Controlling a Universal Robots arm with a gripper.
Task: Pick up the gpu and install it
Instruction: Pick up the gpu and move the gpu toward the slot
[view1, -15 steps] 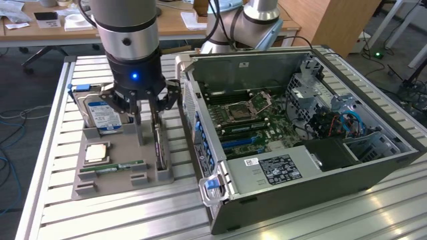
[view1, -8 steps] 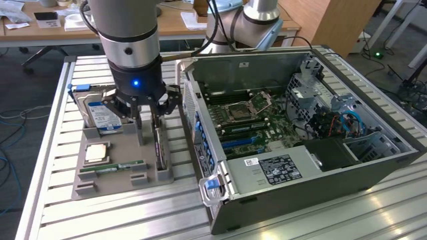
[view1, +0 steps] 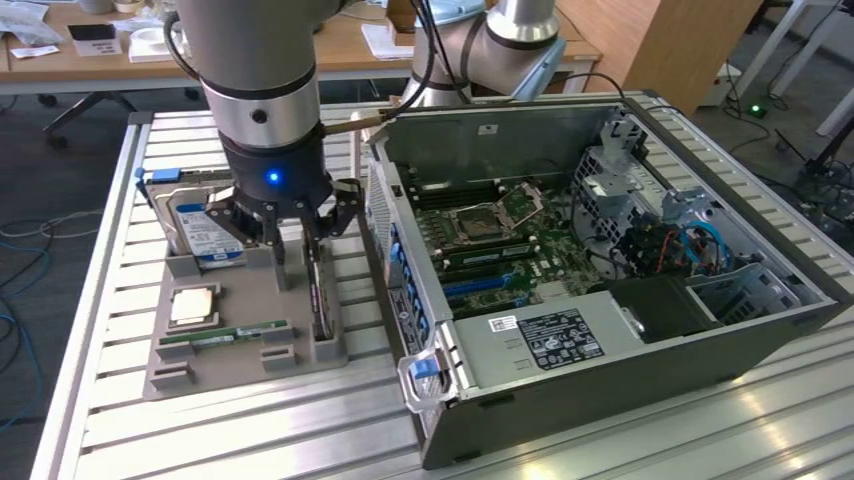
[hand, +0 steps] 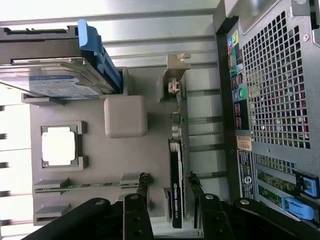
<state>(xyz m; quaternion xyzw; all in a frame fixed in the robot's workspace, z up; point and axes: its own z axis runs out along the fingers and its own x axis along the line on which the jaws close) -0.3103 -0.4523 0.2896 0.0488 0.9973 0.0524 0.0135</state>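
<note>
Closest to the wrist camera you have the gripper, its black linkages fanning out and its two fingers standing either side of the gpu. The card sits on edge in its slot in the grey holder tray. The jaws are open: one finger shows a clear gap to the card, the other is just beside it, and nothing is clamped yet.

In the exterior view you'll find this left of centre in the frame. The gripper is down over the gpu, which runs along the right edge of the holder tray, just beside the open computer case. The hard drive stands at the tray's upper left.

By my reading you are in the pick-up step, at the grasp itself. No installing has begun: the motherboard at the frame's centre carries no card, as far as I can tell. A good grip here calls for closing squarely on the card's flat faces so it doesn't tilt. The lift would need to run straight out of the slot, minding the case wall close by.
</note>
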